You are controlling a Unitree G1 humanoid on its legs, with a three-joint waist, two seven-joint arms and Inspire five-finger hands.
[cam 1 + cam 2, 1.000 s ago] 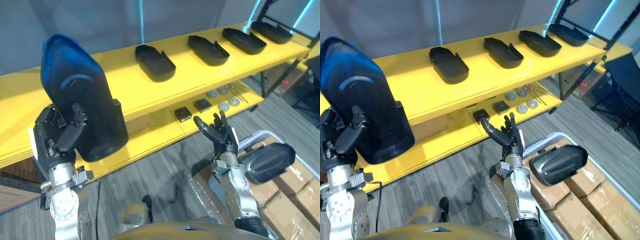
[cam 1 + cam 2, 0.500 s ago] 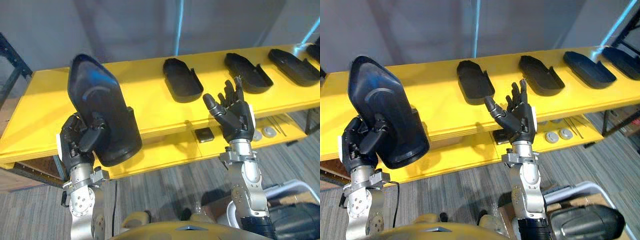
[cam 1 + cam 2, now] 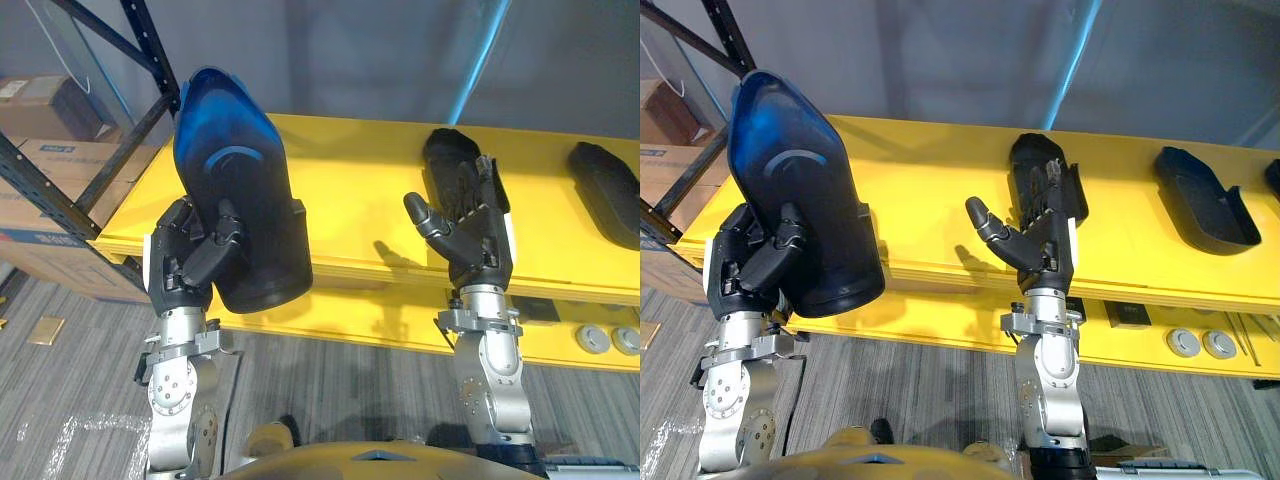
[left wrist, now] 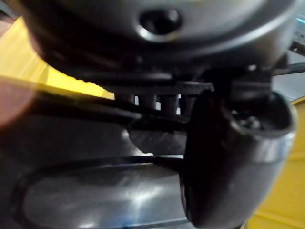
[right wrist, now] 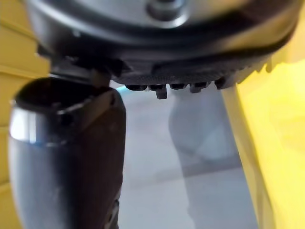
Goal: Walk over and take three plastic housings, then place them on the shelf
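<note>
Since a second ago the right robot hand has risen from near the lower level to shelf height, and the camera has swung left along the shelf. The left robot hand still has fingers and thumb curled round a dark plastic housing, held upright with its rounded end up, in front of the yellow shelf. The right robot hand stands palm-forward with fingers straight and spread, holding nothing. Just behind its fingers a second housing lies on the shelf, hollow side up. A third housing lies farther right. On the lower level lie round discs. Cardboard boxes sit in a black rack at left.
</note>
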